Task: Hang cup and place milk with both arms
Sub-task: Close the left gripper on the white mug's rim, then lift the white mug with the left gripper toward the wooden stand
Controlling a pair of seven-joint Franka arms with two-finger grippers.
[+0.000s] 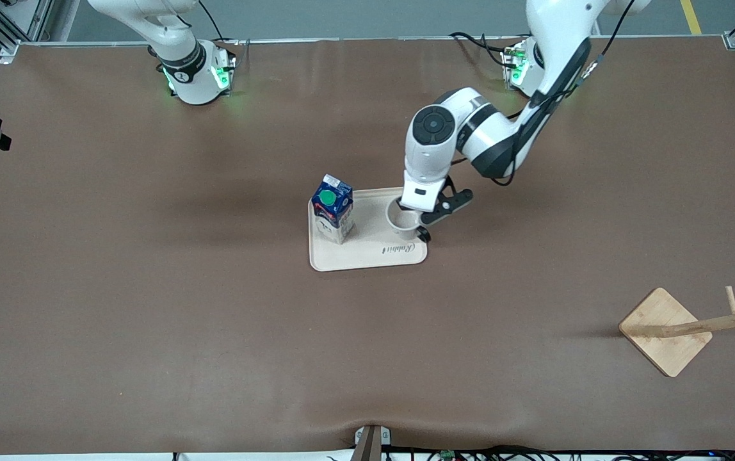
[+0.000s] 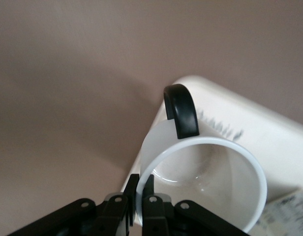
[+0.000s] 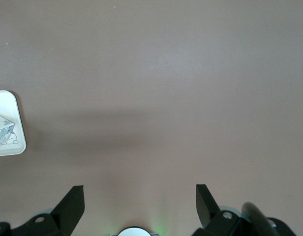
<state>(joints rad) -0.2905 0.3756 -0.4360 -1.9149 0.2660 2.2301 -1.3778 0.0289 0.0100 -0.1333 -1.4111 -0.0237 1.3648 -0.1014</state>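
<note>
I am clamping my left gripper (image 2: 140, 196) on the cup's (image 1: 404, 221) rim; it is just above the tray (image 1: 367, 256) beside the milk (image 1: 333, 208). My right gripper (image 3: 139, 201) is waiting open above bare table (image 3: 156, 73).

Front view: high, faces both arms' bases, takes in the whole table (image 1: 150, 307).
Left wrist view: close, looks down on the cup (image 2: 210, 187).
Right wrist view: higher over bare table.
Shared: tray (image 1: 367, 253) (image 3: 6, 123) corner.
</note>
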